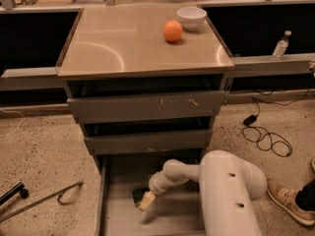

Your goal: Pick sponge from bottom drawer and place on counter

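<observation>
The bottom drawer [114, 215] is pulled out at the foot of the grey cabinet. On its floor lies the sponge [138, 195], seen as a small dark patch. My gripper [146, 200] reaches down into the drawer on its white arm and sits right against the sponge's right side, partly covering it. The beige counter [123, 43] on top of the cabinet carries an orange [173, 31] and a white bowl [191, 17] at its back right.
Two shallower grey drawers [147, 107] stand slightly open above the bottom one. My bulky white arm housing [229, 195] fills the lower right. A metal rod [39, 200] lies on the floor at left, cables [266, 136] at right, a bottle [281, 44] on the right ledge.
</observation>
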Tool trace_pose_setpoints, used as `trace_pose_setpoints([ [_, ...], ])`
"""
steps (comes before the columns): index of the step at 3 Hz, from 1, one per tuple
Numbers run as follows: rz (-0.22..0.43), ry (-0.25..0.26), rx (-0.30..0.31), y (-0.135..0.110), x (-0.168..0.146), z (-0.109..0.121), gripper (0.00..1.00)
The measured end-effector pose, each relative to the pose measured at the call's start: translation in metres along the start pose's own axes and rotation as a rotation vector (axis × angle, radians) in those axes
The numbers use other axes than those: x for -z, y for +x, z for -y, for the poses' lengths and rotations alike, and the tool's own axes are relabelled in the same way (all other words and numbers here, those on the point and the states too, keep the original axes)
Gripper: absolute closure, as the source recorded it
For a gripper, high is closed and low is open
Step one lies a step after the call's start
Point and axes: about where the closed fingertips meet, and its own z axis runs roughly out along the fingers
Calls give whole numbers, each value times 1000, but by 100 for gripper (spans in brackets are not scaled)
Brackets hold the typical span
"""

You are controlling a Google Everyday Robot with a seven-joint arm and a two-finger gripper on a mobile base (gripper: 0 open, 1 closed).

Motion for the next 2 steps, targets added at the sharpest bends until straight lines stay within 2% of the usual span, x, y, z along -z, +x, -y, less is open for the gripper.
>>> trace_pose_setpoints([
  [1,-7,-40,-38,34,-19,-3,0],
  [2,-7,-40,-38,34,-19,-3,0],
])
